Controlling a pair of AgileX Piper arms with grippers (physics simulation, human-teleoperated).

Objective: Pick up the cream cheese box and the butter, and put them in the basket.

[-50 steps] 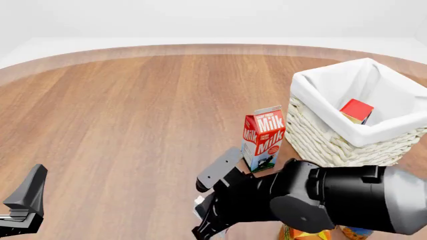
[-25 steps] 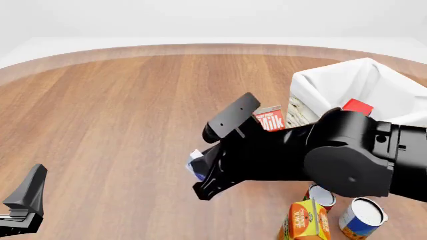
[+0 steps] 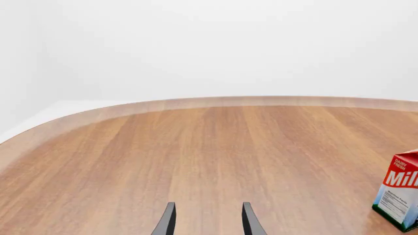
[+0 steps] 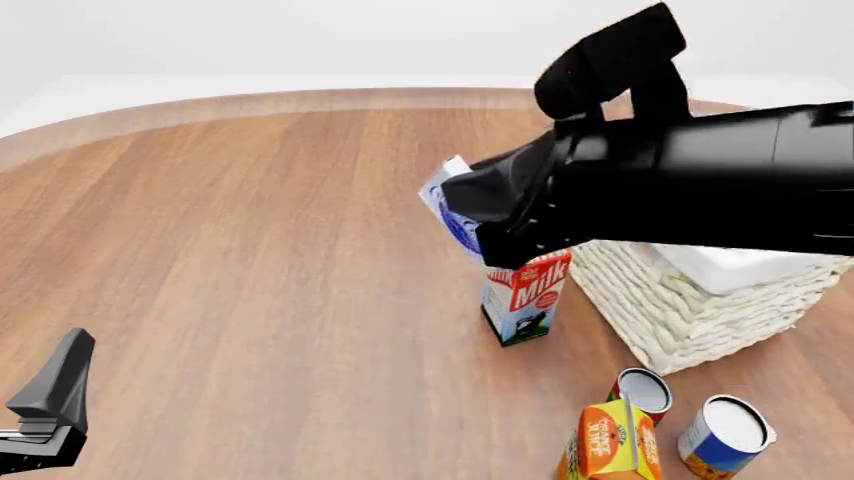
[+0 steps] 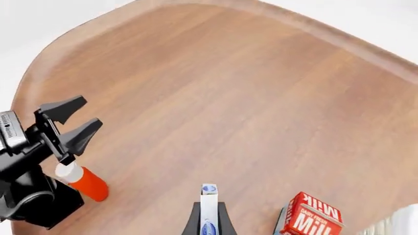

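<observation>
the right gripper [image 4: 467, 215] is up off the table now, well above where it was a second ago, with the cream cheese box [image 4: 451, 205] pinched between its closed fingers. it hangs over the milk carton [image 4: 523, 300], just beside the basket [image 4: 694, 310], so the drop looks close. butter is hidden behind the arm. right arm stretches level across the basket. left gripper [image 3: 207, 220] idles low, jaws apart, holding nothing.
</observation>
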